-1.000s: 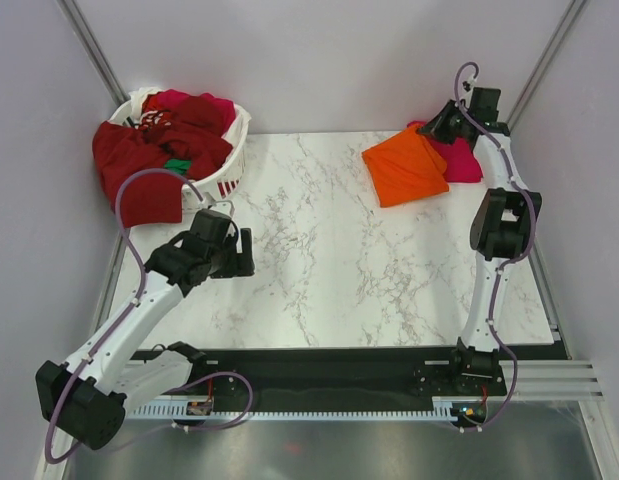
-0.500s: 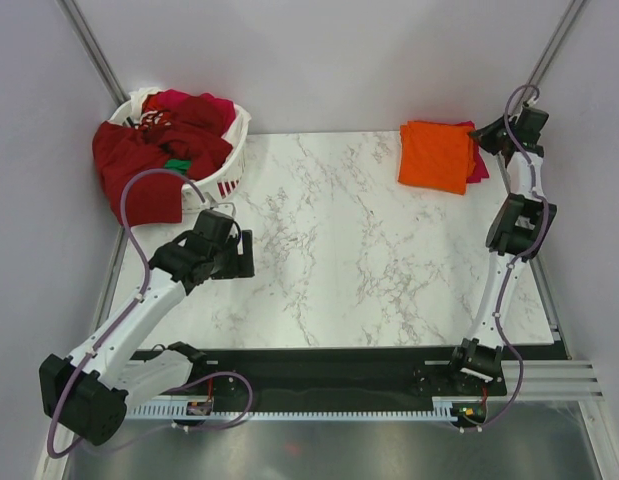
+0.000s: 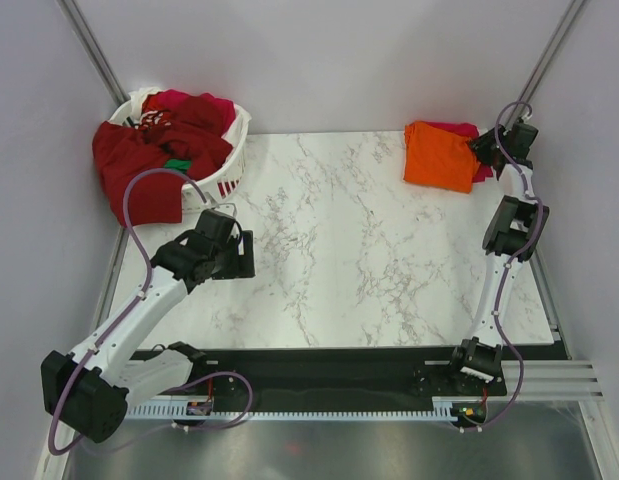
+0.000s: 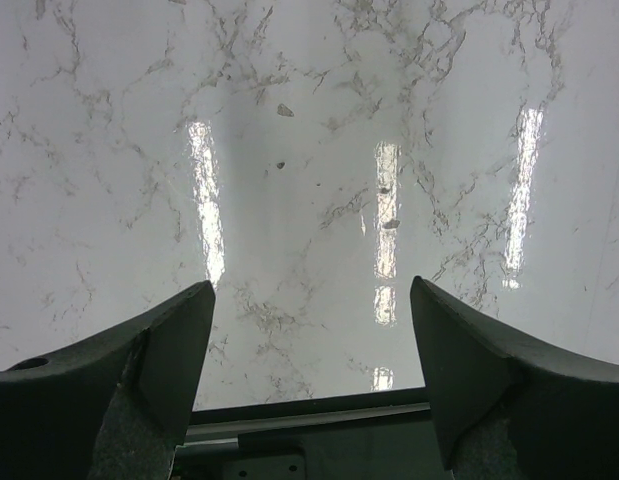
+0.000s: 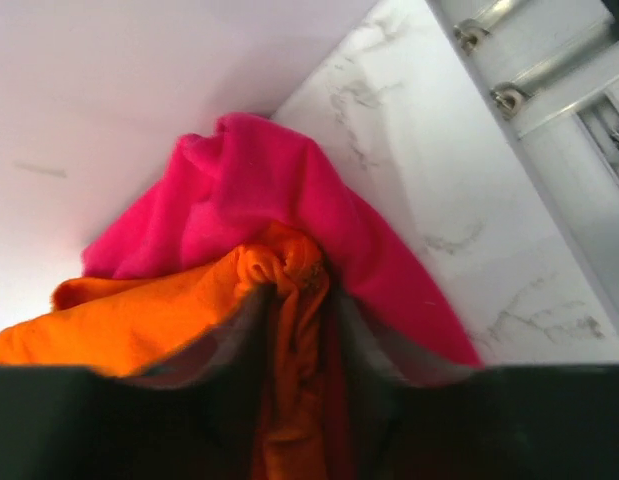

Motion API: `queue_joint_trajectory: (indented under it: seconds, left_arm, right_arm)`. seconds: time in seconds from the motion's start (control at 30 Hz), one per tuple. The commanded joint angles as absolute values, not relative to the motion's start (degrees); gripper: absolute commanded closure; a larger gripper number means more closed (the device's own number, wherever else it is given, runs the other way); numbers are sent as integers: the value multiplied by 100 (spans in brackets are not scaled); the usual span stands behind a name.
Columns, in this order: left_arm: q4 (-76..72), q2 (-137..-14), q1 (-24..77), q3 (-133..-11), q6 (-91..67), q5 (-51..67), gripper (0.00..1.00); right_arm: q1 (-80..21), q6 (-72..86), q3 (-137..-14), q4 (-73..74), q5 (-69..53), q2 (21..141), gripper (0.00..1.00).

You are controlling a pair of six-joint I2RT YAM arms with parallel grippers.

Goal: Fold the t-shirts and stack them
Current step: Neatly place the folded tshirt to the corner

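Note:
A folded bright orange t-shirt point(image 3: 441, 155) lies on a magenta-pink t-shirt point(image 3: 461, 129) at the table's far right corner. My right gripper point(image 3: 481, 148) is at the stack's right edge. In the right wrist view its jaws point(image 5: 299, 330) stand a little apart, with a bunched fold of the orange t-shirt point(image 5: 139, 320) still between them over the pink t-shirt point(image 5: 259, 180). Dark red t-shirts point(image 3: 139, 170) and a bit of green cloth point(image 3: 177, 165) spill from the white basket point(image 3: 234, 150) at the far left. My left gripper point(image 3: 247, 254) point(image 4: 312, 310) hovers open and empty over bare marble.
The enclosure's right wall and metal corner rail point(image 5: 549, 80) stand close beside the right gripper. A dark red shirt hangs over the basket's left side down toward the table edge. The marble table point(image 3: 339, 260) spans the space between the arms.
The right arm carried the orange t-shirt right and back, laying it flat on the pink one. Its jaws have parted from a tight grip. The left arm has stayed put.

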State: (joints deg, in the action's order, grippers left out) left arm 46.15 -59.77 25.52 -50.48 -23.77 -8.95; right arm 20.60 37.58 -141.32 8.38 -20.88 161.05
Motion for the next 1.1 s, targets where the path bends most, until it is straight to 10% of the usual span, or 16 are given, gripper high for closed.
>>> queue_joint_trajectory:
  seconds: [0.0, 0.1, 0.2, 0.57, 0.9, 1.07]
  left_arm:
    - [4456, -6003, 2575, -5027, -2276, -1046, 14]
    - [4456, -6012, 2584, -5027, -2276, -1037, 14]
    - [4465, -5994, 2593, -5036, -2276, -1020, 14]
    - [4465, -5678, 2672, -5027, -2311, -1072, 14]
    - [4456, -5458, 2698, -5027, -2320, -1072, 14]
    - [4456, -5379, 2698, -5027, -2312, -1037, 14]
  right_arm:
    - [2171, 3603, -13992, 668, -1906, 16260, 52]
    - [2162, 3805, -13931, 528, -2232, 15971, 22]
    - [2110, 3867, -13747, 396, -2242, 15312, 12]
    - [2074, 3727, -12078, 62, -1197, 12860, 6]
    - [1934, 3929, -9628, -482, -1503, 11936, 25]
    - [1925, 3885, -8466, -799, -1573, 11584, 59]
